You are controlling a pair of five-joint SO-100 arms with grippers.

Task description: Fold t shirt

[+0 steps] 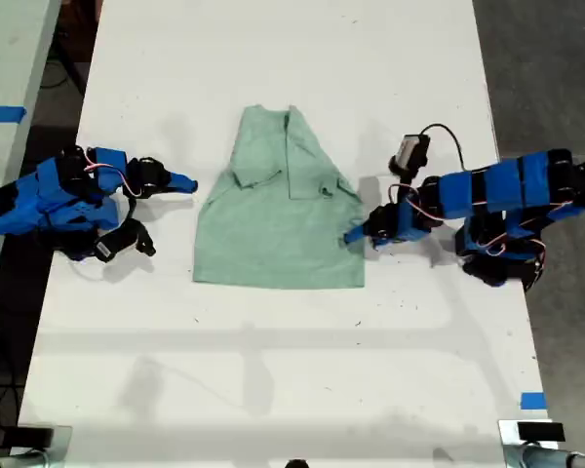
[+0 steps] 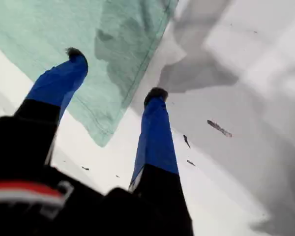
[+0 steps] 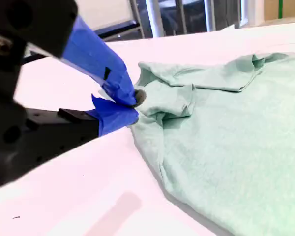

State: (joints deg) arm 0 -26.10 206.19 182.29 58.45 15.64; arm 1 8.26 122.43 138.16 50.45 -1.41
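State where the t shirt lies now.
The t shirt lies midway across the white table in the exterior view, between my second gripper on that view's left and my first gripper on its right.

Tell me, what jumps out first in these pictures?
The pale green t shirt lies flat in the middle of the white table. My first end effector is open astride its edge on the exterior view's right. My second end effector is shut on the exterior view's left, just off the cloth.
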